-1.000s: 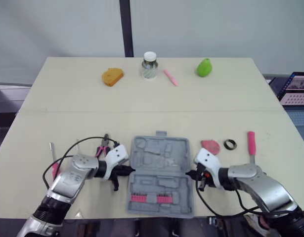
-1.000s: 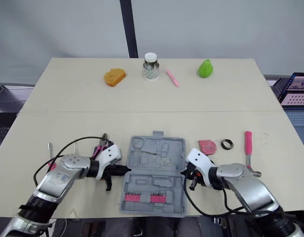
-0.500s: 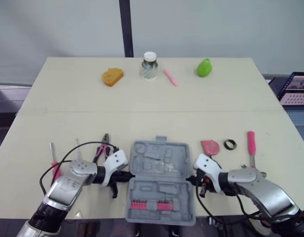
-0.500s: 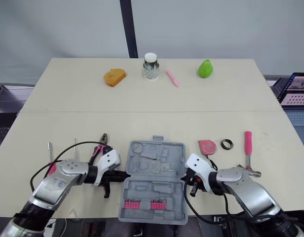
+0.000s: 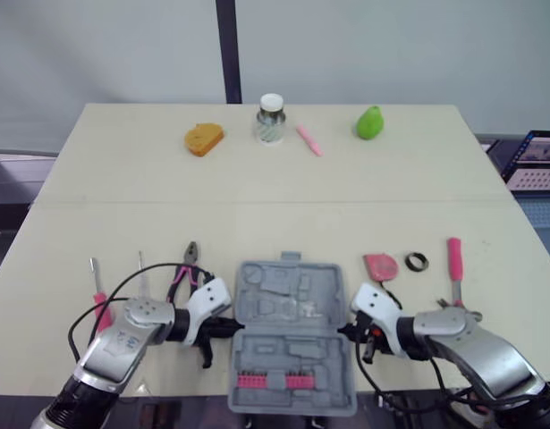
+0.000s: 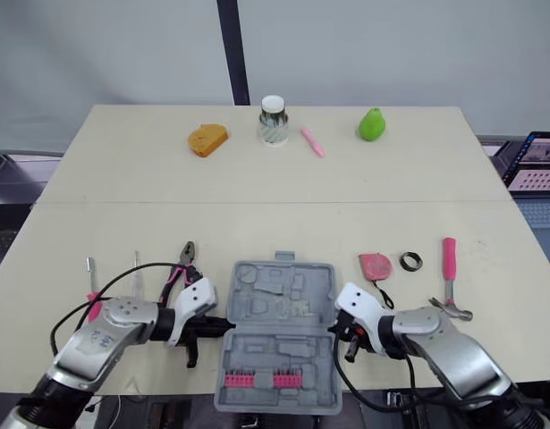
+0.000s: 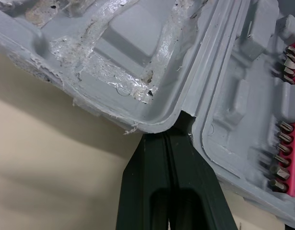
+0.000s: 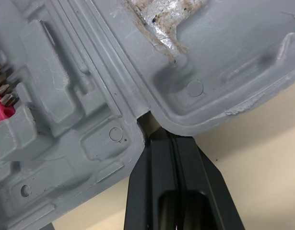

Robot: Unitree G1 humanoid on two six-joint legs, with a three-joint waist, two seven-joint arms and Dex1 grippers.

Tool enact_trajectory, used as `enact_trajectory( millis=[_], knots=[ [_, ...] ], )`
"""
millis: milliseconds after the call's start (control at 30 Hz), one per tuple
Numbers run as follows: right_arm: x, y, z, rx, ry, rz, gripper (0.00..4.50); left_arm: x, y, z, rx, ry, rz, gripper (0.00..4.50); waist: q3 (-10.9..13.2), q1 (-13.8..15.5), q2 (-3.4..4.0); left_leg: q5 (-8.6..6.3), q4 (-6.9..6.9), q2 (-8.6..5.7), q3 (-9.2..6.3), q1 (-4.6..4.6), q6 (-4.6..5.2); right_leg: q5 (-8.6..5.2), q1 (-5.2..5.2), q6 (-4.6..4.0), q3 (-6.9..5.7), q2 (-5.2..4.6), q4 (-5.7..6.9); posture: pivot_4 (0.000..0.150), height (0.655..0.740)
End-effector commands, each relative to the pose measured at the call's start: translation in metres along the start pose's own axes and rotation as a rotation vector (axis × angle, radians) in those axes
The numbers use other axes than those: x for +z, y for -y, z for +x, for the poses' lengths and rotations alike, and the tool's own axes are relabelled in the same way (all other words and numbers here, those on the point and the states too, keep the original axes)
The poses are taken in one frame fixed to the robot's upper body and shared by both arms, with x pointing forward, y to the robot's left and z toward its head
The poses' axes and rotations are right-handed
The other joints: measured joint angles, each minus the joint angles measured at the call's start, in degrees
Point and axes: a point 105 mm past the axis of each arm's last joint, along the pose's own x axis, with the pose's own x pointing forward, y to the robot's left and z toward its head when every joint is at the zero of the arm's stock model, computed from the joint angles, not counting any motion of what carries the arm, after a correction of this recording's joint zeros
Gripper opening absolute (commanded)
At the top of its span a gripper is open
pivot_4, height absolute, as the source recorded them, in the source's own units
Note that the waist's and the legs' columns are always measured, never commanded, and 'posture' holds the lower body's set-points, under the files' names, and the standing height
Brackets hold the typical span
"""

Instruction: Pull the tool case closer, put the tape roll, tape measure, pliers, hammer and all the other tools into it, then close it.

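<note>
The grey tool case (image 5: 291,335) lies open at the table's near edge, with a pink strip of bits (image 5: 275,381) in its near half. My left gripper (image 5: 228,327) is shut at the case's left hinge notch (image 7: 178,120). My right gripper (image 5: 346,332) is shut at the right hinge notch (image 8: 147,122). Left of the case lie the pliers (image 5: 187,264) and two screwdrivers (image 5: 97,295). To its right are the pink tape measure (image 5: 381,265), the black tape roll (image 5: 417,262) and the pink-handled hammer (image 5: 454,259).
Along the far edge stand an orange object (image 5: 204,138), a jar (image 5: 270,119), a pink pen (image 5: 308,140) and a green pear (image 5: 369,122). A laptop (image 5: 536,161) sits off the table's right side.
The case has slid toward me, to the table's near edge, and both grippers have moved with it at its hinge ends. The loose tools have stayed put.
</note>
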Motion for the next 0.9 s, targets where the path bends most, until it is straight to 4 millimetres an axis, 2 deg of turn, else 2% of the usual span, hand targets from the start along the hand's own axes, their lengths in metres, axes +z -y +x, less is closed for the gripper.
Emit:
enact_trajectory(
  millis=[33,500,900],
  knots=[
    [0.013,-0.021,0.002,0.099,0.051,-0.034,0.00,0.009,0.015,0.004,-0.058,0.040,0.025,0.02,0.00,0.00,0.00,0.00,0.00,0.00,0.00,0.00,0.00,0.00,0.00,0.00,0.00,0.00,0.00,0.150,0.6950],
    [0.012,-0.026,0.003,0.115,0.049,-0.023,0.00,0.005,0.018,0.000,-0.052,0.030,0.016,0.02,0.00,0.02,0.00,0.00,-0.01,0.00,0.00,0.00,0.00,0.00,0.00,0.00,0.00,-0.01,-0.02,0.150,0.6950],
    [0.004,-0.009,-0.002,0.060,0.025,-0.019,0.00,0.000,0.002,-0.010,0.013,0.031,-0.015,0.02,0.00,0.01,0.00,0.00,0.00,0.00,0.00,0.00,0.00,0.00,0.00,0.00,0.00,-0.01,-0.02,0.150,0.6950]
  ],
)
